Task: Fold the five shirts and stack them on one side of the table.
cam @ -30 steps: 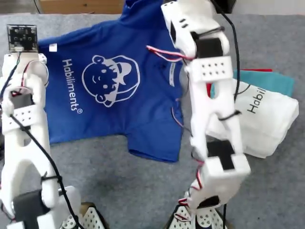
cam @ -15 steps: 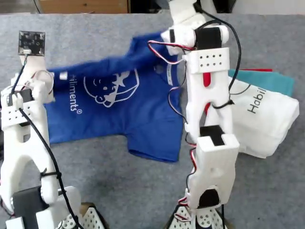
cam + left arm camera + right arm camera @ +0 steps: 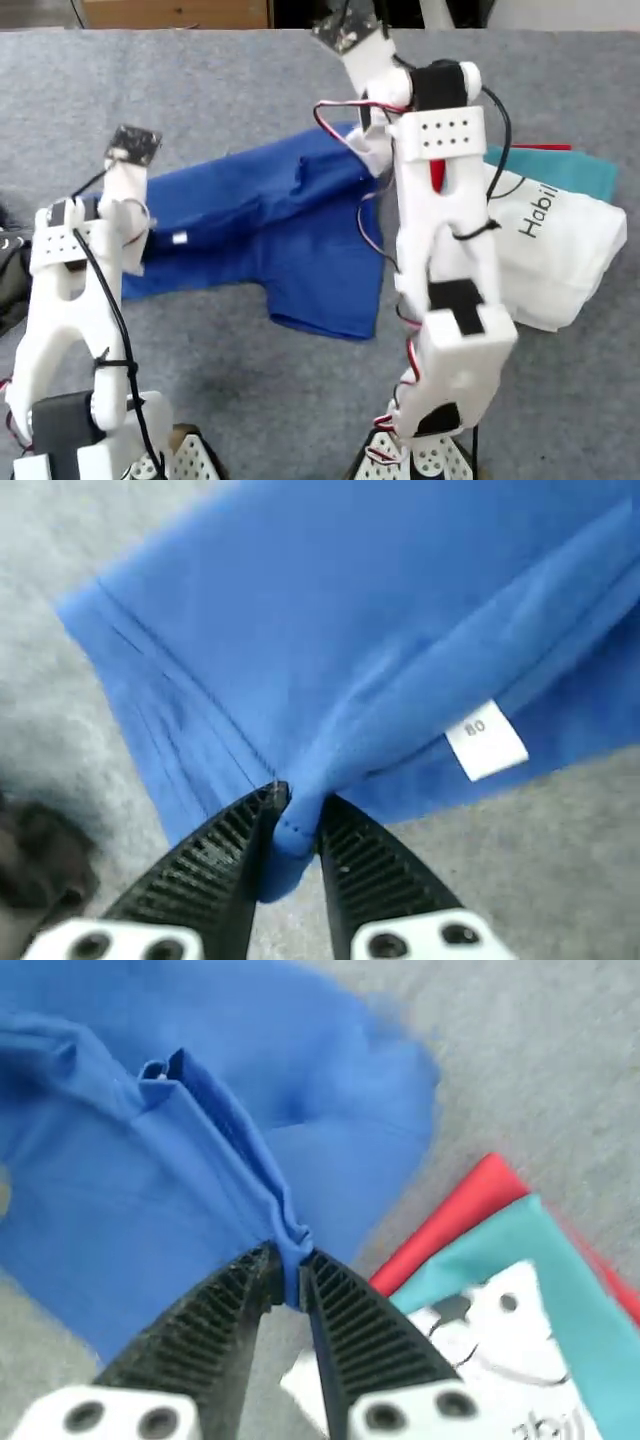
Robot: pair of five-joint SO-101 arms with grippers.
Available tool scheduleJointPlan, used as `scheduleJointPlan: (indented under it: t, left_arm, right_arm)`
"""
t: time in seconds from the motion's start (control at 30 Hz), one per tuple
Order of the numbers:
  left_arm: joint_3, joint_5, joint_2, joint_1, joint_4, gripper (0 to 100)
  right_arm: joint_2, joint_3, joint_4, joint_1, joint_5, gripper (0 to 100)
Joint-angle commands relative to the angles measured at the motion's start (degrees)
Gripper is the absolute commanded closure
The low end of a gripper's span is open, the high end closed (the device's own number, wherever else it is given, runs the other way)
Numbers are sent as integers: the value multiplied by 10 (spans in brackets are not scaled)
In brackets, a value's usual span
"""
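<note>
Left gripper [image 3: 297, 815]: jaws closed on a pinch of the blue shirt [image 3: 350, 630], taken at a stitched edge. Cloth is bunched between the ribbed black fingers [image 3: 225, 845]. White size tag [image 3: 485, 740] sits on the fabric near the pinch.

Right gripper [image 3: 288, 1265]: jaws closed on a narrow ridge of the same shirt [image 3: 120, 1190], with the fold rising straight out of the fingertips.

High view: blue shirt [image 3: 270, 230] lies mid-table between the two arms, doubled over on itself, plain side up. Left arm [image 3: 70, 300] holds its left end and right arm [image 3: 450, 240] holds its far right end. A crease runs between the two held points, from left to far right. One sleeve [image 3: 330, 305] lies flat toward the near side, just left of the right arm.

Stack on the right side of the grey table [image 3: 200, 90]:
- white shirt [image 3: 555, 255] on top, folded, partly behind the right arm
- teal shirt [image 3: 570, 170] under it, showing along the far edge
- red shirt [image 3: 540, 148] lowest, a thin strip at the far edge

Right wrist view shows the same stack just beside the held fold: red [image 3: 460, 1210], teal [image 3: 565, 1290], white [image 3: 480, 1355].

Dark item [image 3: 40, 865] at the left end of the table near the left gripper; cannot tell what it is
</note>
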Motion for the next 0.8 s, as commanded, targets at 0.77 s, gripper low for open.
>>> scheduleJointPlan:
  t: [0.77]
  left_arm:
    - [55,-72,-3,-105,-127,971]
  right_arm:
    - [-505,817,-296,10,7,985]
